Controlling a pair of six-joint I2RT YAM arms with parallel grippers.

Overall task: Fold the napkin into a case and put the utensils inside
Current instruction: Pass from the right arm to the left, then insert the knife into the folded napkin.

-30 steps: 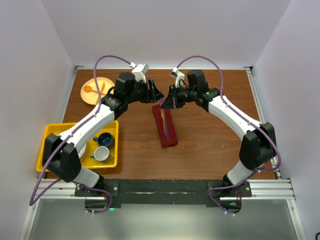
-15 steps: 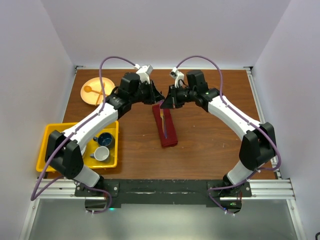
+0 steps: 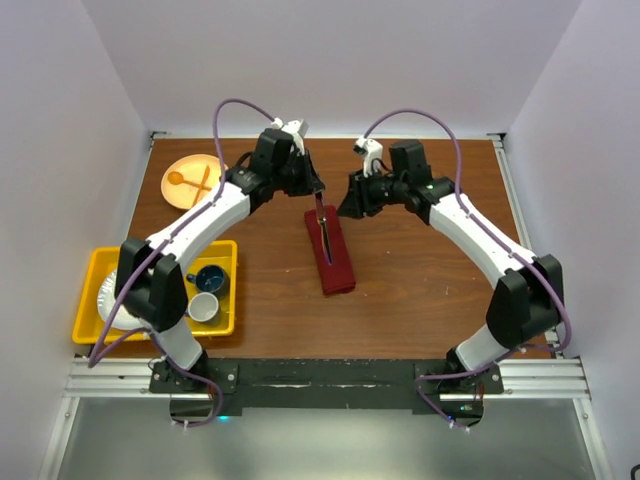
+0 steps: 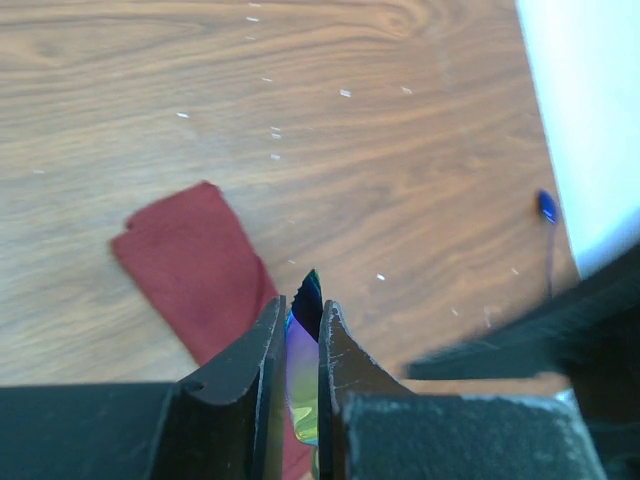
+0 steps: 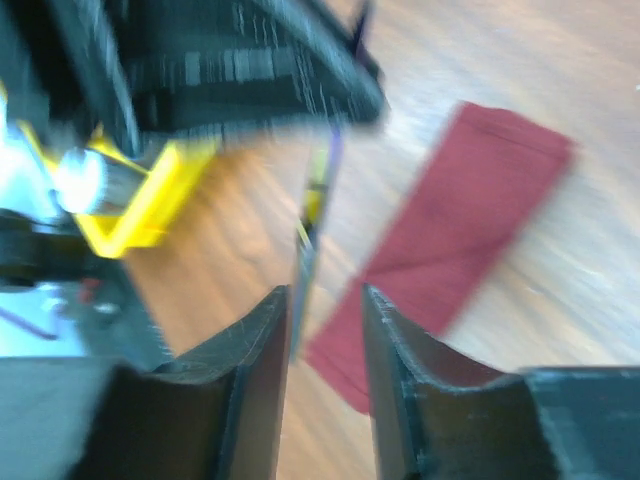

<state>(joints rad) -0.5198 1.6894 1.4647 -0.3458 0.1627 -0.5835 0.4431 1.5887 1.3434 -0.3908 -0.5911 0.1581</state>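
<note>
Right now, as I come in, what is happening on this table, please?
The left arm holds a slim iridescent utensil, its jaws shut on it, with the tip pointing down toward the near end of the maroon case. The case lies folded in the middle of the table. The right arm is close by with its jaws apart, gripping nothing. Whether the tip has entered the case cannot be seen.

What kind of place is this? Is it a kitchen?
Probably a robot test booth, not a kitchen: plain white walls box in a wooden table, and the left arm and right arm bolt onto a metal rail.
</note>
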